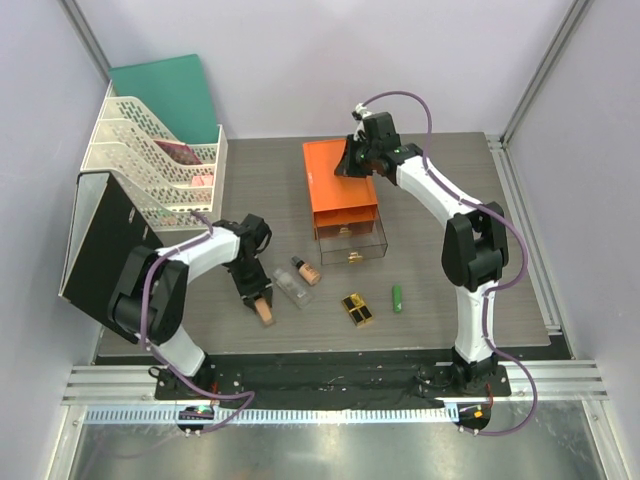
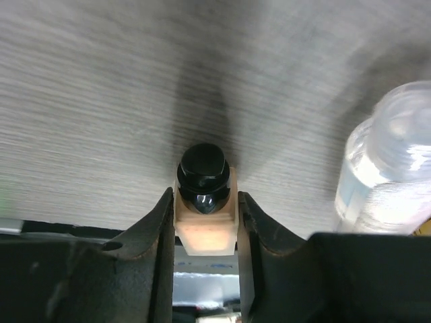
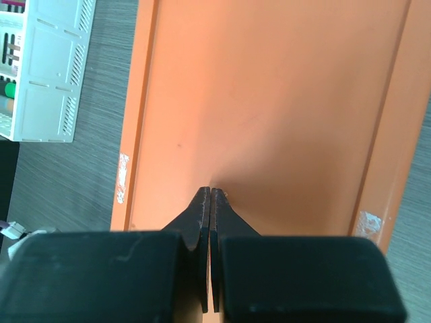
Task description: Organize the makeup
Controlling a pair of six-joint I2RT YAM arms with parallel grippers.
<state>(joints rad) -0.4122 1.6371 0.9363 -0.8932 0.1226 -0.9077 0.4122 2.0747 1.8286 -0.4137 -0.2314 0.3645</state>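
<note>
My left gripper (image 1: 259, 298) (image 2: 205, 200) is shut on a peach-filled bottle (image 1: 266, 314) (image 2: 205, 232) with a black cap (image 2: 202, 176), low over the table near the front left. A clear bottle (image 1: 289, 286) (image 2: 387, 161) lies just to its right, and another peach bottle with a dark cap (image 1: 308, 270) lies beside that. Black-and-gold lipstick cases (image 1: 356, 309) and a small green tube (image 1: 397, 298) lie further right. My right gripper (image 1: 352, 160) (image 3: 211, 193) is shut and empty, its tips on the top of the orange drawer box (image 1: 340, 190) (image 3: 269, 101).
The box's clear drawer (image 1: 350, 244) is pulled open toward the front. A white tiered paper rack (image 1: 150, 160) (image 3: 40, 67) stands at the back left with a green folder (image 1: 170, 90) behind it. A black panel (image 1: 100, 240) leans at the left edge.
</note>
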